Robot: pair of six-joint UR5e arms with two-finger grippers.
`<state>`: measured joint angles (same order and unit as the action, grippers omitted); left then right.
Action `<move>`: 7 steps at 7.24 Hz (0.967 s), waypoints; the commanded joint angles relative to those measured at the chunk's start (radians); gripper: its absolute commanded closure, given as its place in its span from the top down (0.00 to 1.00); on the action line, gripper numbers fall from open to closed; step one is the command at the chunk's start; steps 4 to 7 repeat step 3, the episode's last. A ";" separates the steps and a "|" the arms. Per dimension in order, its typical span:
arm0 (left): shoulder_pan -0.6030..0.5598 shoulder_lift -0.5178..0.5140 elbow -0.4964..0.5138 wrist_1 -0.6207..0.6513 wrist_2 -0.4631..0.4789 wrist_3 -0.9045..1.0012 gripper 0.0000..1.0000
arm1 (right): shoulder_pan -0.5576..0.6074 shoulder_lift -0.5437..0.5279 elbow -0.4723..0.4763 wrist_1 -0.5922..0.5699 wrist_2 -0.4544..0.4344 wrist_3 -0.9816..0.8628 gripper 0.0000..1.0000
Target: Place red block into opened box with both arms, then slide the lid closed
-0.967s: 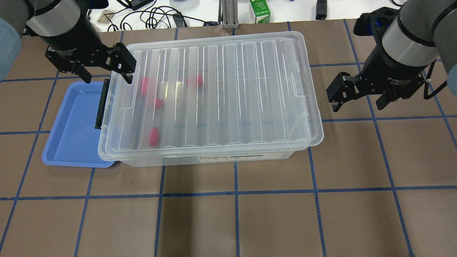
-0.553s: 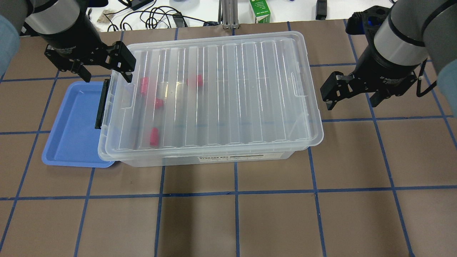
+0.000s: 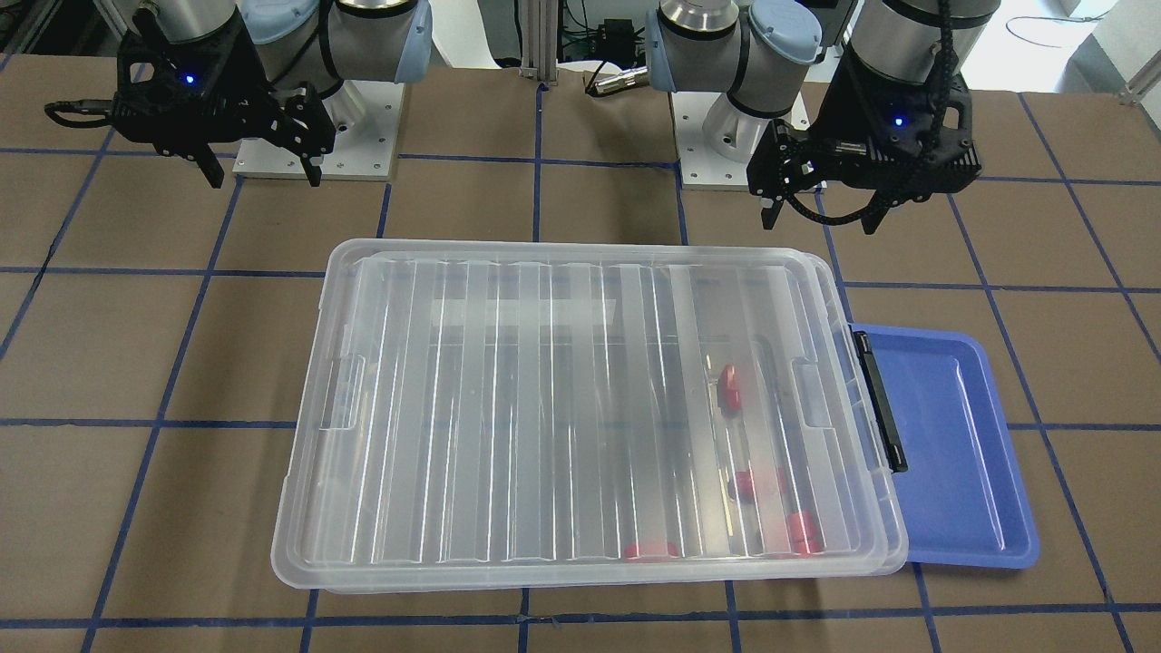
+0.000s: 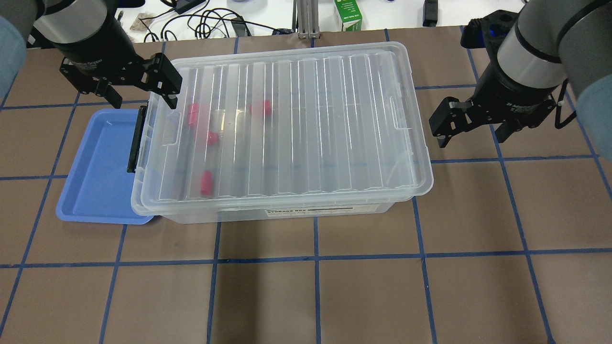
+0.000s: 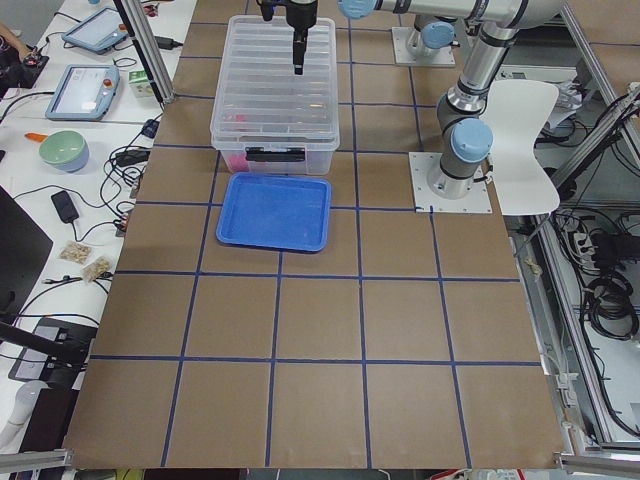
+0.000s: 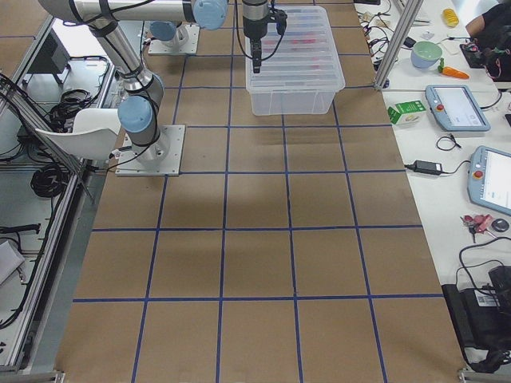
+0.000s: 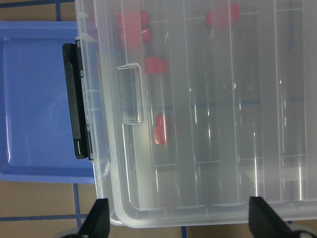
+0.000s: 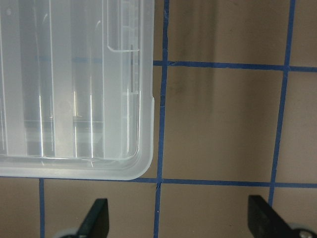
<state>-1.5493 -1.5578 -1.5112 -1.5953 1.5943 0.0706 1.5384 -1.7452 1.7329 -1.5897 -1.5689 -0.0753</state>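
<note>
The clear lid [image 4: 311, 119] lies flat over the transparent box [image 4: 287, 212], covering nearly all of it. Several red blocks [image 4: 206, 183] show blurred through the lid near the box's left end, and again in the left wrist view [image 7: 161, 129]. A black bar [image 4: 136, 138] runs along that short end. My left gripper [image 4: 143, 102] hovers open over the far left corner of the box, holding nothing. My right gripper [image 4: 473, 138] hangs open over bare table just right of the box, also holding nothing; its wrist view shows the lid's corner [image 8: 143, 168].
A blue tray [image 4: 95, 167] lies against the box's left end, partly under its rim. Cables and a green carton [image 4: 348, 14] sit beyond the table's far edge. Brown mat with blue tape lines stretches in front of the box.
My right gripper has shifted a little to the left, toward the box's right end. The left gripper, lid and blocks have hardly moved.
</note>
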 commanded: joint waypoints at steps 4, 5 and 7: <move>0.000 0.001 0.000 -0.006 0.001 0.000 1.00 | 0.002 -0.025 0.004 0.022 -0.002 0.006 1.00; 0.000 0.001 0.000 -0.006 0.001 0.000 1.00 | 0.002 -0.025 0.004 0.022 -0.002 0.006 1.00; 0.000 0.001 0.000 -0.006 0.001 0.000 1.00 | 0.002 -0.025 0.004 0.022 -0.002 0.006 1.00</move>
